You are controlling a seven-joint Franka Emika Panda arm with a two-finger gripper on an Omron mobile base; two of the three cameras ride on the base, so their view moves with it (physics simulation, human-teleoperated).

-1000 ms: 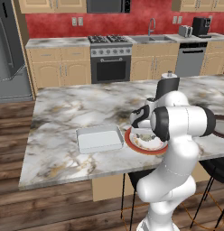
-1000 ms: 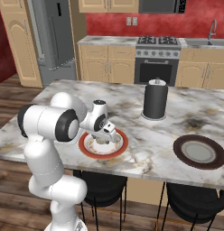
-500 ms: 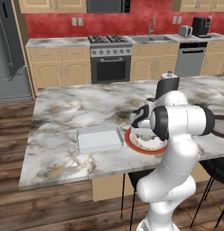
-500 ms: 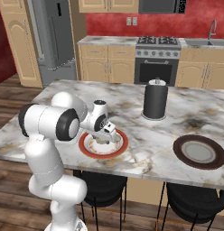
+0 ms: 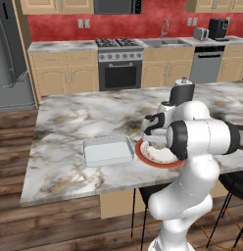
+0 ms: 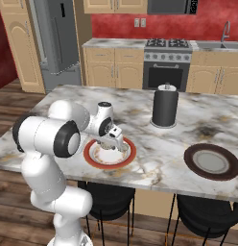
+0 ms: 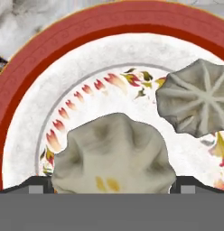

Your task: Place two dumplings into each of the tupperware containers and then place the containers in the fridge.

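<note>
The marble desk [image 5: 84,117] carries a white container [image 5: 108,150], a red-rimmed plate [image 6: 109,153], a dark canister [image 6: 164,106] and a brown plate [image 6: 212,162].

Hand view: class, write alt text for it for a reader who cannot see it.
A pleated beige dumpling is held between the pincer's dark tips, just above a red-rimmed plate. A second, greyer dumpling lies on the plate.
</note>
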